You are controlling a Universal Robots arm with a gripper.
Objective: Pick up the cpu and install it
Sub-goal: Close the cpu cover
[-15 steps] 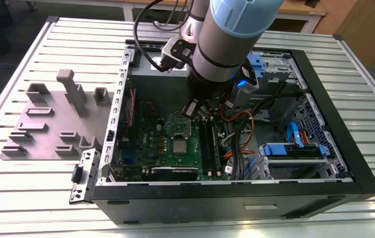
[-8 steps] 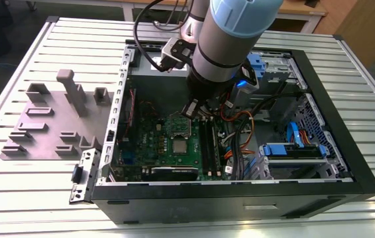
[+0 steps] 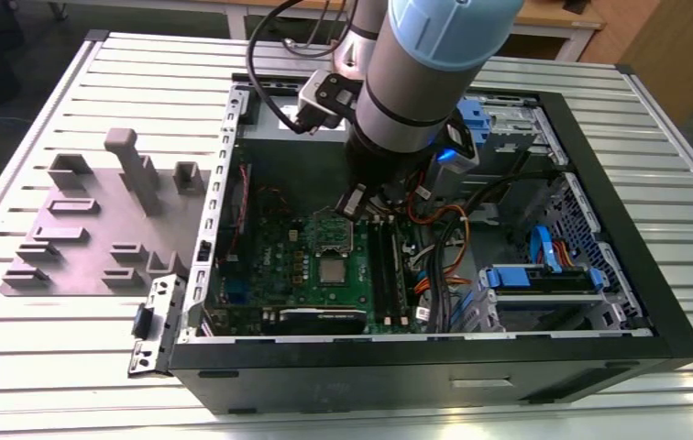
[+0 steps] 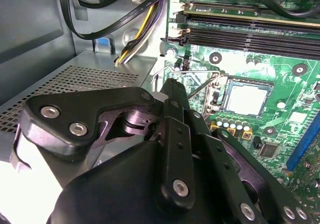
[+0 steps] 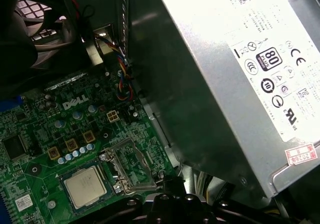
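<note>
The cpu point(image 5: 85, 185) sits in its socket; the claw point(image 3: 365, 203) nearby, shut and empty, should press the open retention frame point(image 5: 129, 166) squarely.

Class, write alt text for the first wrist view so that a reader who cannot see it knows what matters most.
A silver-topped cpu sits in its socket on a green motherboard, with the socket's metal retention frame lying open beside it. A large silver power supply with a white label looms over the board, and part of the black end effector shows nearby.
</note>
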